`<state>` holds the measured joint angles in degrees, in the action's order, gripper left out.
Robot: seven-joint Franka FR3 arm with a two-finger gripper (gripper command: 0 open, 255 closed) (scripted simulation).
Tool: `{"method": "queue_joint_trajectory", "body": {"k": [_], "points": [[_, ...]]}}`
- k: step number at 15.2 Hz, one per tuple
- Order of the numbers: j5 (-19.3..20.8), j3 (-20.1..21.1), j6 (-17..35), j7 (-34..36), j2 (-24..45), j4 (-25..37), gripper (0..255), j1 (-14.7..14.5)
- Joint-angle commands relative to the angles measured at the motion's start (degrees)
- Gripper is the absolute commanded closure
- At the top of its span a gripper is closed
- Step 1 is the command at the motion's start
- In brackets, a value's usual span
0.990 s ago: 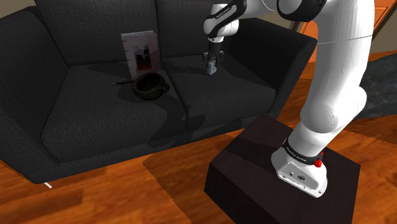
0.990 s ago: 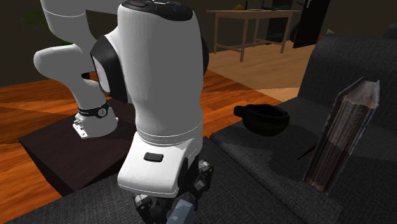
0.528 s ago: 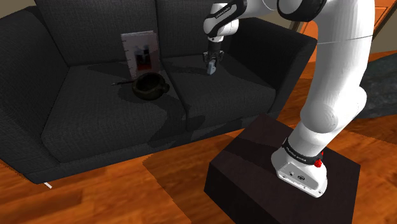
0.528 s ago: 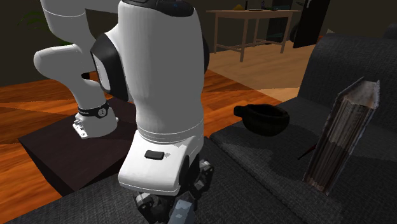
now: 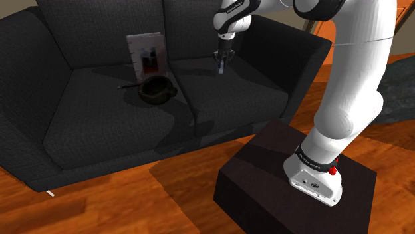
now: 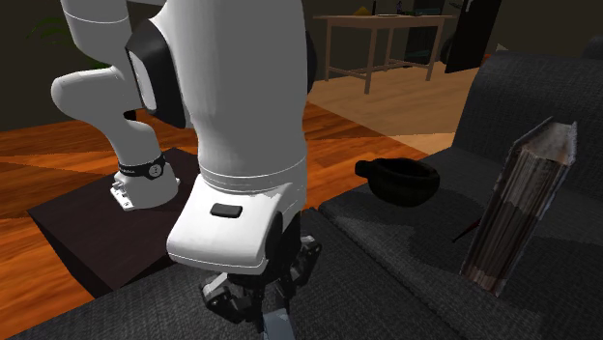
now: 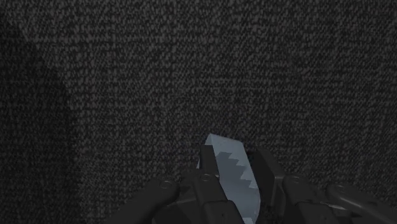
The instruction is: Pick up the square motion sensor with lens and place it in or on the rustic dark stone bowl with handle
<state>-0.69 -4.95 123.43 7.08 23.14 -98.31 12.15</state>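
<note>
A small pale grey-blue motion sensor (image 7: 228, 158) with a sawtooth edge sits clasped between my black fingers. My gripper (image 5: 221, 64) is shut on it just above the dark sofa's seat cushion, at the shoulder view's right of the bowl. In the second exterior view the gripper (image 6: 269, 311) hangs at the bottom edge with the sensor (image 6: 278, 326) poking out below it. The dark stone bowl (image 5: 157, 90) with its handle rests on the neighbouring cushion, also seen as a black bowl (image 6: 402, 181) beyond the arm.
A tall book-like box (image 5: 146, 53) leans against the sofa back just behind the bowl (image 6: 517, 208). A thin dark stick (image 5: 126, 86) lies beside the bowl. The sofa armrest (image 5: 292, 40) rises near the arm. The dark stand (image 5: 292, 186) is on the wooden floor.
The fingers have closed tighter on the sensor, and the hand has lifted a little off the cushion with it. Bowl and box have not moved.
</note>
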Motion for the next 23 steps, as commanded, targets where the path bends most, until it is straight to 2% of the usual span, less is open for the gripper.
{"method": "queue_joint_trajectory", "body": {"k": [1,23], "points": [[0.1,0.0,-1.4,0.1,-0.4,1.0,255,0.0],[0.4,-0.2,-16.8,0.0,-4.4,12.4,255,-0.1]]}}
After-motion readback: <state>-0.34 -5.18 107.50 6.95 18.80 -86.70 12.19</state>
